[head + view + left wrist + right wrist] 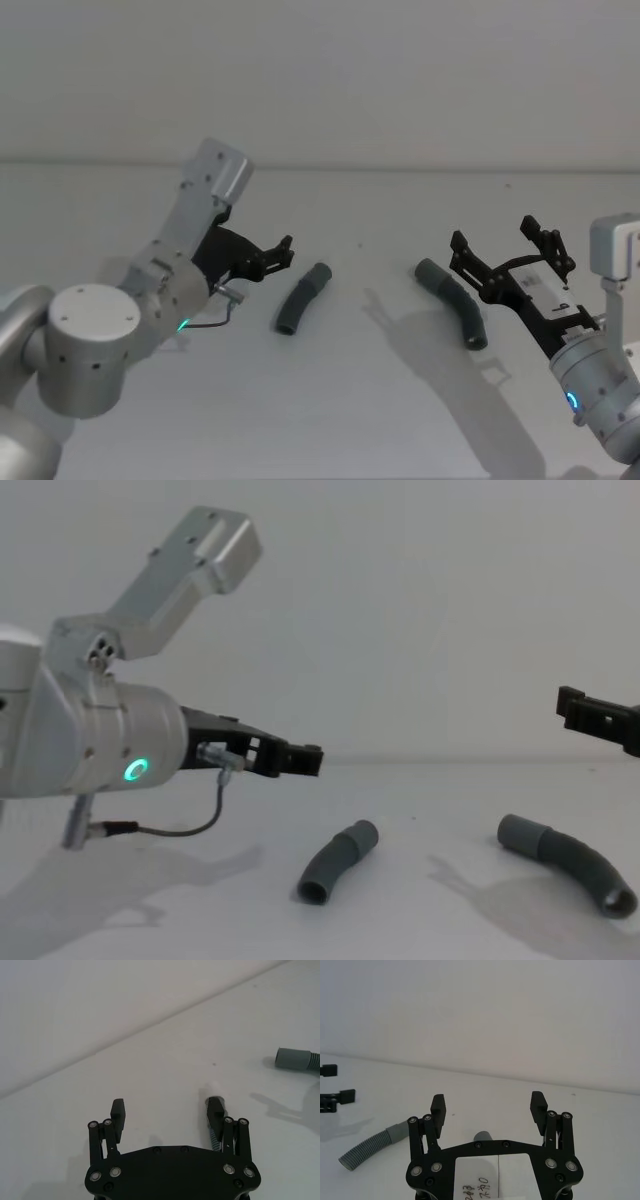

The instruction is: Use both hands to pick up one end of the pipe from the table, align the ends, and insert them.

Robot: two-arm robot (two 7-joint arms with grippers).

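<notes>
Two dark grey ribbed pipe pieces lie apart on the white table [380,400]. The shorter pipe [302,298] [338,861] is left of centre; its smooth collar end [397,1130] points up and to the right. The longer pipe [455,300] [565,860] lies to the right, its collar end [292,1059] facing the other piece. My left gripper [283,252] [167,1107] hovers open just left of the shorter pipe. Over the longer pipe's right side my right gripper [510,245] [487,1105] is open and holds nothing.
A pale wall [320,70] rises behind the table's back edge. A thin grey cable [190,825] loops under the left wrist. Bare table lies between the two pieces and in front of them.
</notes>
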